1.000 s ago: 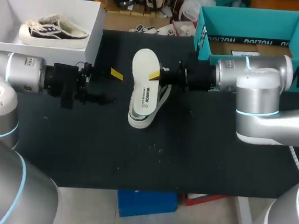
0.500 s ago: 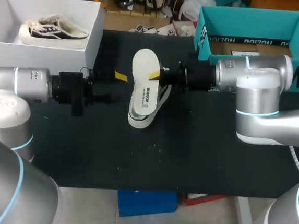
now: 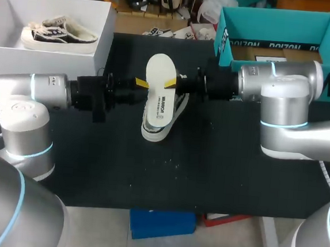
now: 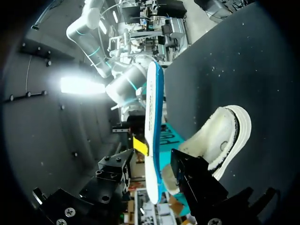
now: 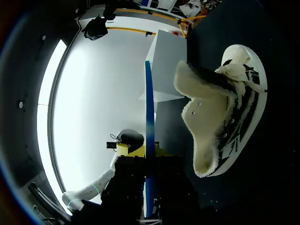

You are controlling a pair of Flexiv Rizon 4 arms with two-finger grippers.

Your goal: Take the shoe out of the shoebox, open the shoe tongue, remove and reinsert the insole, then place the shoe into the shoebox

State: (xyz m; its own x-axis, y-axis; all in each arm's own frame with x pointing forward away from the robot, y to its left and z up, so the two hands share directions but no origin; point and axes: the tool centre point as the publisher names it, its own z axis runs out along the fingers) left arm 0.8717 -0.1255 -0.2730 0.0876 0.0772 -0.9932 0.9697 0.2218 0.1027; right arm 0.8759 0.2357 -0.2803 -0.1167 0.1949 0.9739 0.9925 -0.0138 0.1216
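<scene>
Done: shoe (image 3: pixel 164 122) is out of the box and lies on the black table (image 3: pixel 235 181), mid-table. In the right wrist view its fleece tongue (image 5: pixel 206 82) looks pulled open.
Done: insole (image 3: pixel 159 79) is out of the shoe, held in the air just above it, one flat face turned up toward the head camera.
Right gripper (image 3: pixel 173 84): clamped on the insole from its side edge. The right wrist view shows the blue edge running straight between its fingers.
Left gripper (image 3: pixel 141 83): at the insole's opposite edge, jaws spread to either side of it with gaps showing. Closing, not gripping yet.
Step in hand: likely a handover or regrip of the insole before reinsertion.
Left: slide insole back into shoe, seat it, then box the shoe.
Boxes: white shoebox (image 3: pixel 105 46) at far left holds another shoe, and the teal shoebox (image 3: pixel 278 20) sits at far right. Can't tell which is the target.
</scene>
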